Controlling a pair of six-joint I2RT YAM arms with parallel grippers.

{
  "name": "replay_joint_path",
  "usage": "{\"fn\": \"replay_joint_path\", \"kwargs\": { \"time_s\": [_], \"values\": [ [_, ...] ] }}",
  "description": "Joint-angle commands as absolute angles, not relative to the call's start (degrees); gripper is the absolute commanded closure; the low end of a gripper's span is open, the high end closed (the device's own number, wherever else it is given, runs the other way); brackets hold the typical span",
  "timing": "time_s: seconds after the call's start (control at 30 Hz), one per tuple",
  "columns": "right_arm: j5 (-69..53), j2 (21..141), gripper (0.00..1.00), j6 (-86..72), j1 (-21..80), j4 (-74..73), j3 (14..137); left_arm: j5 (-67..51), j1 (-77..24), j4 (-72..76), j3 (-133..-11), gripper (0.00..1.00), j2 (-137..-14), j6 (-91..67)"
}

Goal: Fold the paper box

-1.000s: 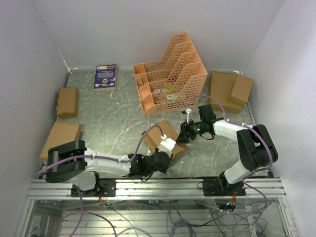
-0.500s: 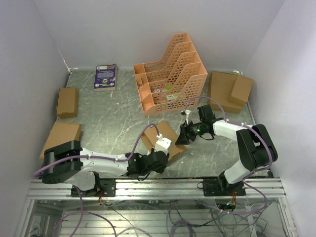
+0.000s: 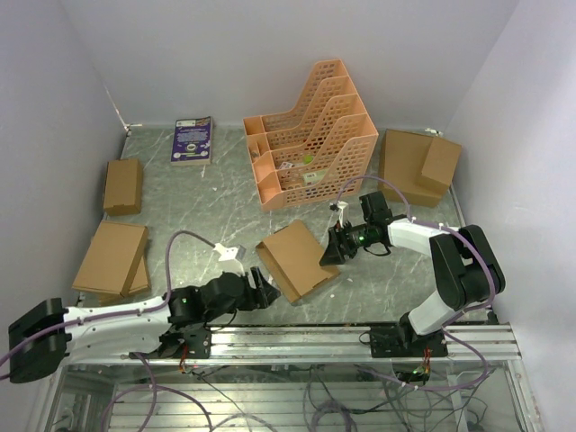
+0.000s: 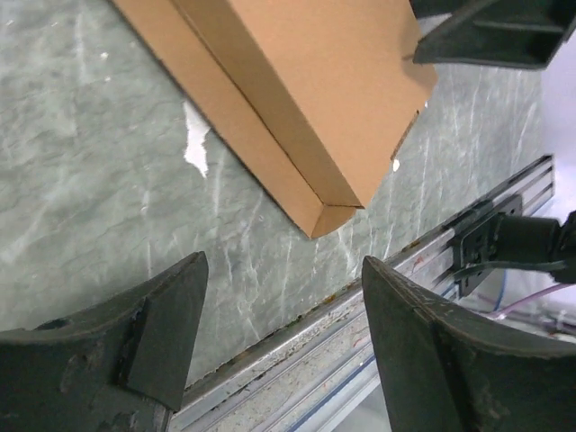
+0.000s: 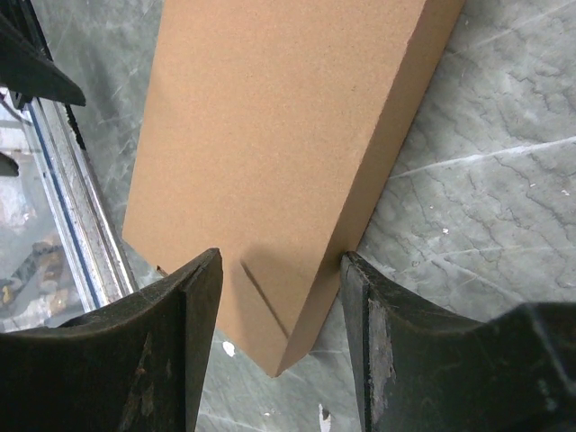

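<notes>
Paper box (image 3: 297, 259) has its lid down, front flap not tucked in. Your left pincer (image 3: 265, 291) is apart; right pincer (image 3: 332, 251) sits at its 3 o'clock corner, grip unclear. You'd check tabs next.

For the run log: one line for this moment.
paper box: lid down, front flap not tucked in | left claw: open, off box | right claw: astride box corner, grip unclear
</notes>
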State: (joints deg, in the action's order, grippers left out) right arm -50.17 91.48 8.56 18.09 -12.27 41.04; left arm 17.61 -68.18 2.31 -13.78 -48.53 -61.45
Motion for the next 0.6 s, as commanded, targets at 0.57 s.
{"fn": "replay_joint_path", "kwargs": {
  "time_s": [0.57],
  "values": [
    [-51.16, 92.11, 0.45, 8.67, 18.39, -12.92, 41.83, 18.18, -62.92, 29.16, -10.12, 0.06, -65.54, -79.98]
  ]
}}
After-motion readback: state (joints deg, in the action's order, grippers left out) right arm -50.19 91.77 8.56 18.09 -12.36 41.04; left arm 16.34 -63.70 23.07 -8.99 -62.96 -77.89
